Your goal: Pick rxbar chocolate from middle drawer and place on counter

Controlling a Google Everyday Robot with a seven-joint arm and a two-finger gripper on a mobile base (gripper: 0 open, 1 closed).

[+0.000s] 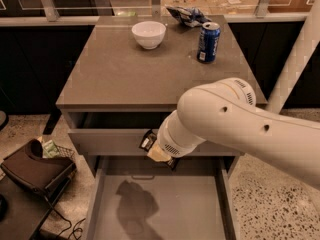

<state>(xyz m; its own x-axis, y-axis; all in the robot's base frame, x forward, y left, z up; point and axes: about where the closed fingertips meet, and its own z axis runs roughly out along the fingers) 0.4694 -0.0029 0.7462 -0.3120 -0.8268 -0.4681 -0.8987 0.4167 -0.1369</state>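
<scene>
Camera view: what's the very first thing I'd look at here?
The big white robot arm reaches in from the right and fills the front of the picture. Its gripper holds a small flat black wrapped bar above the open wide grey drawer. Farther back, on the grey-brown counter slab, stand a white bowl and a blue soda can.

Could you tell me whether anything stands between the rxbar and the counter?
The gripper holds the rxbar chocolate before the upper drawer's front; only the counter's front edge lies above it. The bowl and can stand far back.
</scene>
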